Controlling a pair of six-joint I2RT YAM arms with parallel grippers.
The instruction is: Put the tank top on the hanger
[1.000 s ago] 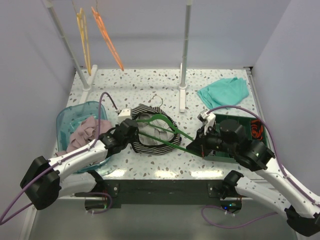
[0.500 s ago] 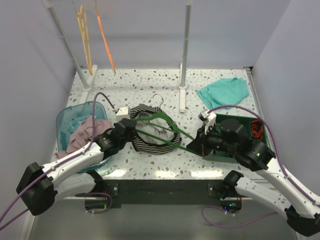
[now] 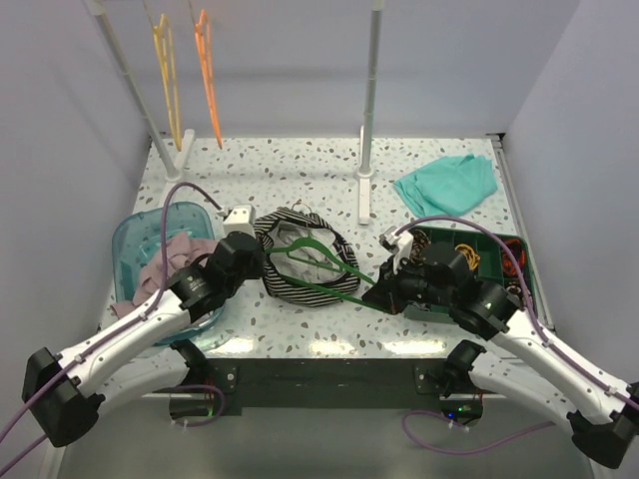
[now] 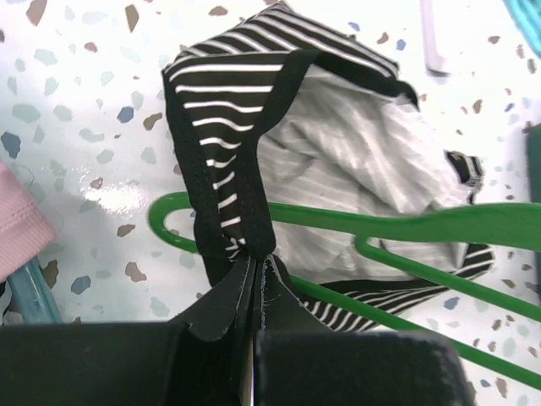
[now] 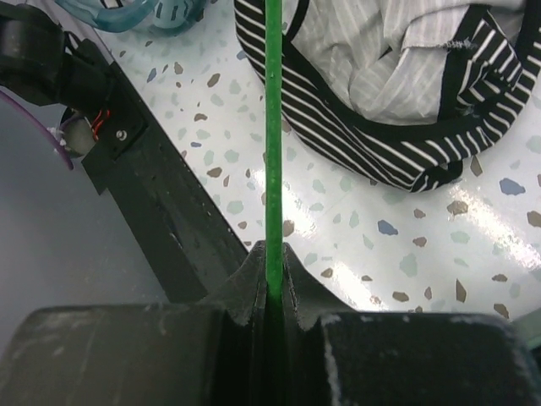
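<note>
The striped tank top [image 3: 300, 261] lies bunched at the table's middle, with the green hanger [image 3: 324, 267] lying across it. My left gripper [image 3: 252, 261] is shut on a dark-edged strap of the tank top [image 4: 221, 161], just above the hanger's left end [image 4: 182, 222]. My right gripper [image 3: 384, 289] is shut on the hanger's right end; the green rod [image 5: 273, 144] runs straight out from between its jaws over the tank top's striped hem [image 5: 380, 148].
A blue bin [image 3: 150, 249] holding a mauve-pink garment [image 3: 170, 261] stands at the left. A teal cloth [image 3: 446, 184] lies back right. A green tray [image 3: 479, 269] sits under the right arm. Orange [image 3: 207, 70] and yellow [image 3: 166, 70] hangers hang at the back. A white post [image 3: 367, 110] stands behind.
The right gripper has come down a little. The left arm has risen. The orange hanger on the rail has swung left.
</note>
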